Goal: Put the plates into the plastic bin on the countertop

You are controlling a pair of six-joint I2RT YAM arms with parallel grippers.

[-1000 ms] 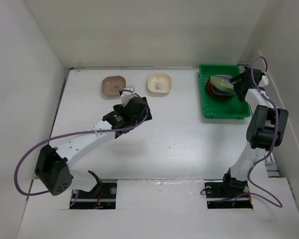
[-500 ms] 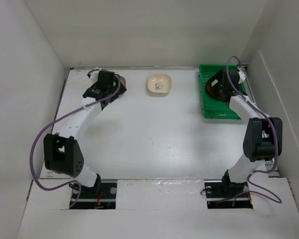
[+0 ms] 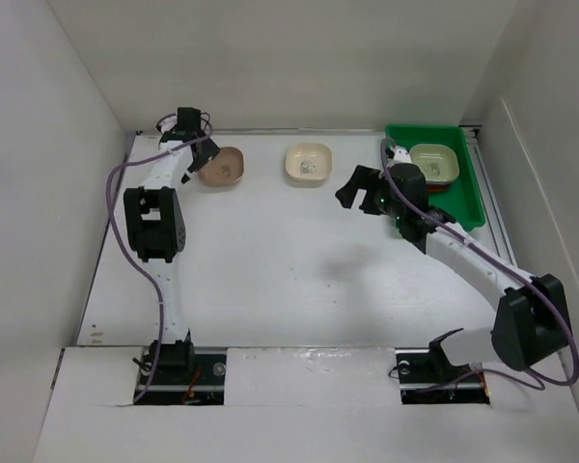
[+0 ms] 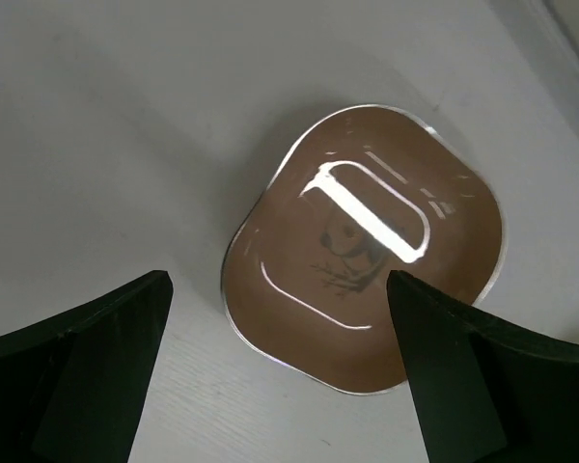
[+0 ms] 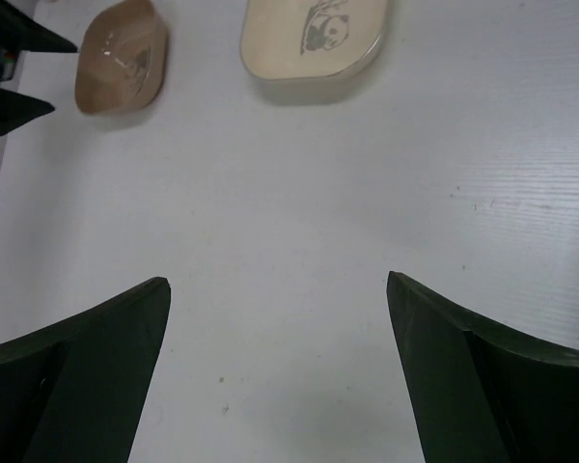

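My right claw (image 5: 277,282) is the nearest thing to me. It hangs wide open and empty over the bare white counter (image 3: 299,280), just right of centre in the overhead view. A second ago it was over the plastic bin (image 3: 463,198) in the upper right of the frame, already open above a plate. Now it has pulled out leftward, so that plate is delivered.

In the right wrist view the cream plate (image 5: 314,39) sits at the top edge, slightly right of centre. The tan-pink plate (image 5: 121,58) is at the upper left. Both still lie on the counter, well apart from the bin, and I judge the cream one to be this claw's next pick.

My left arm, which was bent over mid-counter a second ago, has stretched out toward the upper left of the overhead frame. My left claw (image 4: 278,289) is spread wide, with the tan-pink plate framed between its fingers in its own camera. It is not gripping the plate, and it hovers low over the counter.

In the bin, a pale green plate (image 3: 434,162) lies on top, with what looks like a red-brown edge beneath it. I cannot see the plates under it. Two plates remain to be moved, one for each claw.
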